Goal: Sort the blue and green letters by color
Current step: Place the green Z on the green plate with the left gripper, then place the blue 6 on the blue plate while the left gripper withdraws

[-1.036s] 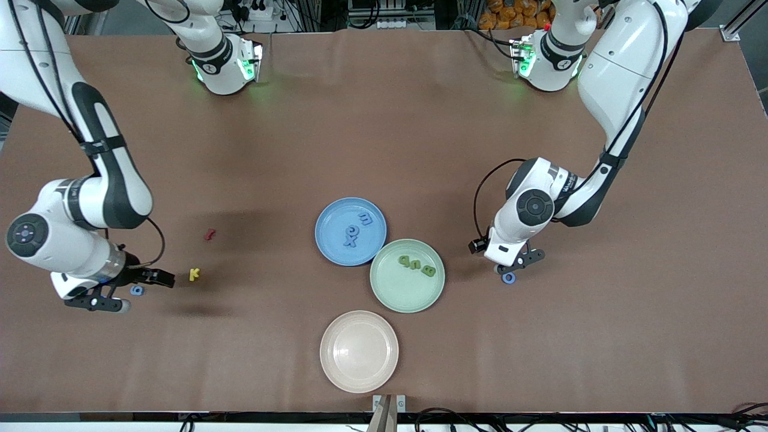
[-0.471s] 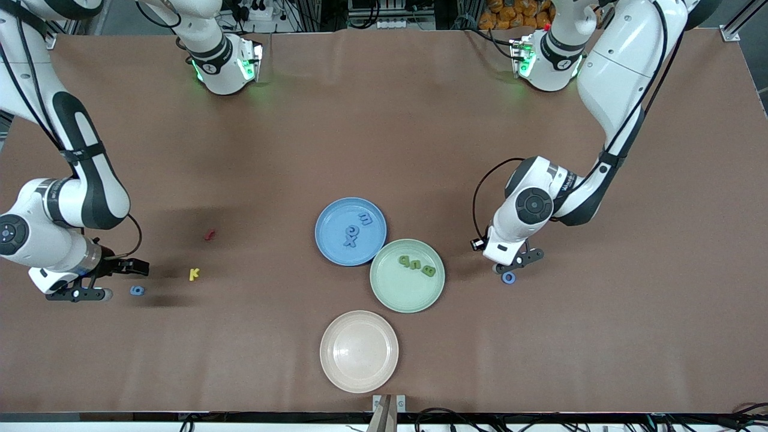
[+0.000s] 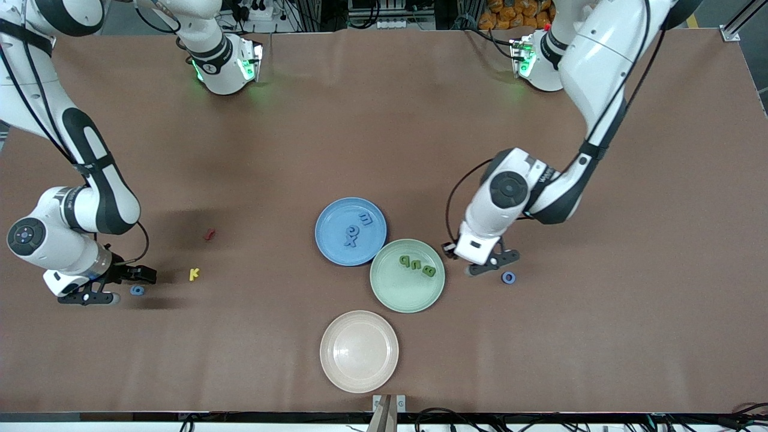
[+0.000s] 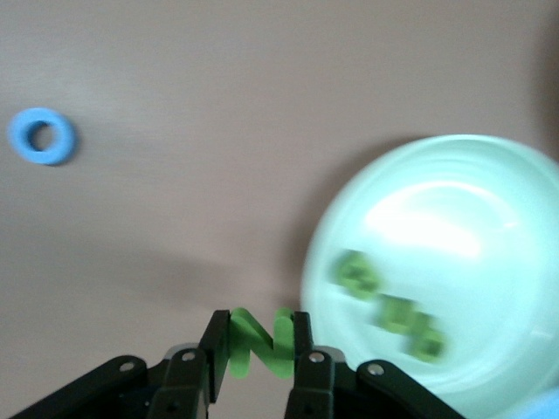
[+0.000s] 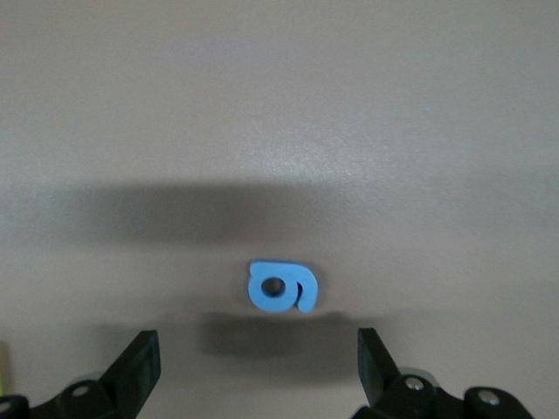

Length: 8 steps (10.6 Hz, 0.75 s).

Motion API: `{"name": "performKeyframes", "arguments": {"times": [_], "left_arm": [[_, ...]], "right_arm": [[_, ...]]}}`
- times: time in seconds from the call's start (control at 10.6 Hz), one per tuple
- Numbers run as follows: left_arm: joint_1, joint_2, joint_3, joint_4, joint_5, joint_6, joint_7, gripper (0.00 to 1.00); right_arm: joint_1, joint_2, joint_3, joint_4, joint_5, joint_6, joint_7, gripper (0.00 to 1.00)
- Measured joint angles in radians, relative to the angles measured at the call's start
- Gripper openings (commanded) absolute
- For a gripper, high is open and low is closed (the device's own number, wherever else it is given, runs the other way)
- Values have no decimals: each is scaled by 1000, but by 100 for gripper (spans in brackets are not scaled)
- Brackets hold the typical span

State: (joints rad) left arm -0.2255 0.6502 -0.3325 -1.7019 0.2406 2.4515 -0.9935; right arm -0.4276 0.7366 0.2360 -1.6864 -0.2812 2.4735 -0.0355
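- My left hand [image 4: 256, 360] is clamped on a green N [image 4: 258, 344], hanging over bare tabletop [image 3: 420, 120] just beside the green plate [image 3: 390, 294], toward the left arm's end.
- Key relation: the green plate's rim [image 4: 314, 253] sits right next to the held N, so I judge a short sideways carry puts it over the plate.
- Green plate already holds three green letters [image 3: 417, 264], lying in a row in the half farther from the front camera.
- Blue plate [image 3: 333, 213] touches the green one, farther from the front camera; three blue letters [image 3: 355, 230] in it.
- Pale pink plate [image 3: 359, 351], nearest the front camera, has nothing in it.
- Blue ring letter [image 3: 509, 277] lies flat on the tabletop near my left hand, toward the left arm's end; that arm is clearly the nearer one for it.
- My right hand [image 5: 258, 367] hangs low over the tabletop at the right arm's end, fingers spread wide, nothing held.
- Blue 6 [image 5: 282, 288] lies flat just ahead of the gap between those fingers, long axis roughly crosswise to the opening; a small advance and I'd straddle it.
- Yellow K [image 3: 193, 274] and a red squiggle [image 3: 209, 234] lie nearby, toward the plates; neither is mine to sort.
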Motion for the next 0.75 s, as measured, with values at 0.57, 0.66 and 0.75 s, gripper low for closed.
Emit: {"name": "performKeyframes", "arguments": {"times": [0.57,0.66,0.75], "left_arm": [[-150,170,24,238,-1,26,-79,100],[-149,174,35,255,1,28,-70,100],[-147,163,59,276,3,29,-50,100]], "right_arm": [[-5,38,-1,18,-1,63,-1,19],[-9,42,-1,18,-5,67,-5,9],[-14,43,1,20,-6,70,-9,8]]}}
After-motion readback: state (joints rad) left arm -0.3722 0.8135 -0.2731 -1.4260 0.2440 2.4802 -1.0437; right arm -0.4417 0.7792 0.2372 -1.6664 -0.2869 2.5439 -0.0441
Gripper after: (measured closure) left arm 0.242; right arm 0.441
